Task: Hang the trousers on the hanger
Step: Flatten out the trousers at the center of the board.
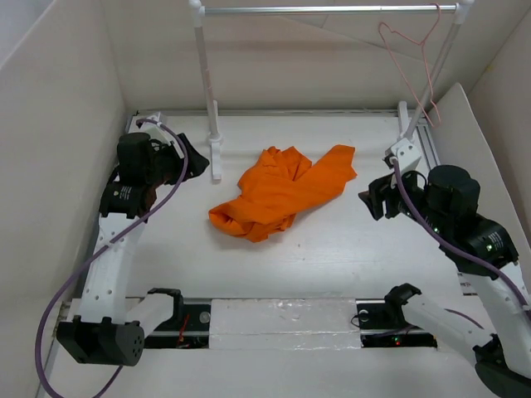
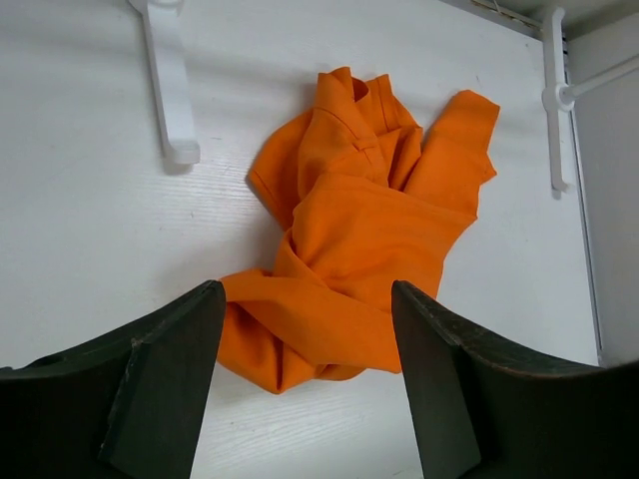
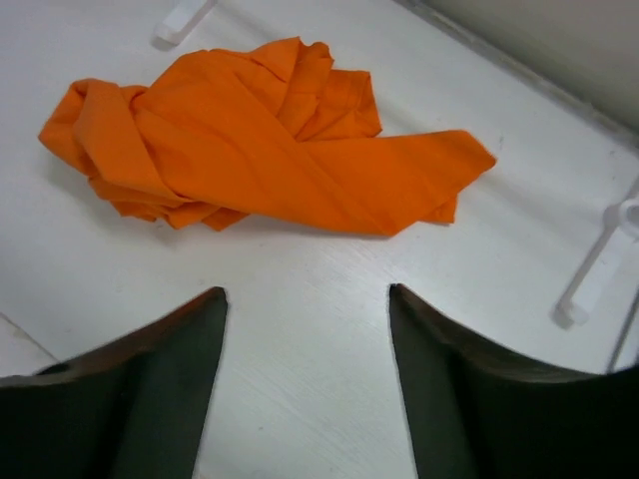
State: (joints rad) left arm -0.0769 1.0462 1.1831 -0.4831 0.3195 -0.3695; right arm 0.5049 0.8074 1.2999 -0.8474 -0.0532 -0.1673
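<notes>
The orange trousers (image 1: 282,192) are seen crumpled in a heap at the middle of the white table (image 1: 332,257), near the foot of the left post (image 1: 207,91). The pale pink hanger (image 1: 411,83) is hung at the right end of the silver rail (image 1: 332,10), well apart from the trousers. The left gripper (image 2: 308,294) and right gripper (image 3: 308,294) are held either side of the heap, both spread wide with nothing gripped.
</notes>
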